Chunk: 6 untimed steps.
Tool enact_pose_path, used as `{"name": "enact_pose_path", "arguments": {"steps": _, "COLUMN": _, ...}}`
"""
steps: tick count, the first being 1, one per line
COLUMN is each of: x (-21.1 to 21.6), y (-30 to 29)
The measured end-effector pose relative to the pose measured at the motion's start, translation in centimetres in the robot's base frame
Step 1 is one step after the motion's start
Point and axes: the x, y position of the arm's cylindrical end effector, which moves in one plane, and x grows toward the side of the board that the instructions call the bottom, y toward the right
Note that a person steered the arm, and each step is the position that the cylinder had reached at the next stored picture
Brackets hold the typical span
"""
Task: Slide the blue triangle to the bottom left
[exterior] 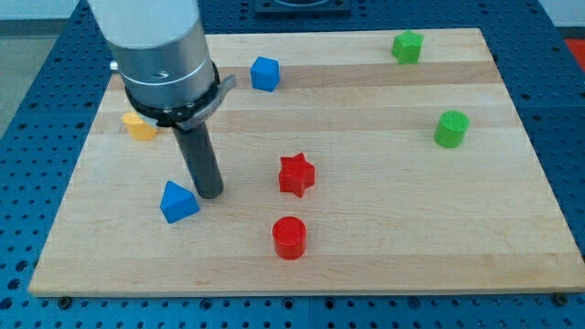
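Status: my tip [210, 194] is down on the wooden board [384, 247], lower left of centre in the frame, just beside the blue triangle [178, 202] on its right and slightly above it. Touching or a hair apart, I cannot tell from this angle. No jaws on this tool, it's a plain rod, so nothing opens or closes and nothing is held; it only pushes. The triangle sits in the lower left part of the frame, but short of the board's bottom left corner, with bare wood between it and both edges there. I'd judge the step in hand as the push itself: tip is lined up on the side away from the corner, task partly along, not finished. Next move calls for a push down and to the left, line of force through the triangle's middle so it doesn't spin off the rod; contact looks a bit high on its right side, so expect some rotation and be ready to re-seat. Other blocks are out of that path: 1 yellow block [140, 126] at left, partly behind the arm, 1 blue cube [264, 73] upper centre, red star [296, 175] and red cylinder [289, 238] to the right of the tip, green block [408, 46] and green cylinder [451, 129] at upper right.
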Motion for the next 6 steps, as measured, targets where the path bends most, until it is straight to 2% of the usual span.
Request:
{"name": "enact_pose_path", "arguments": {"steps": 2, "x": 0.2, "y": -0.9}}
{"name": "enact_pose_path", "arguments": {"steps": 4, "x": 4.4, "y": -8.8}}
{"name": "enact_pose_path", "arguments": {"steps": 5, "x": 4.7, "y": -9.5}}
{"name": "enact_pose_path", "arguments": {"steps": 6, "x": 3.2, "y": -7.3}}
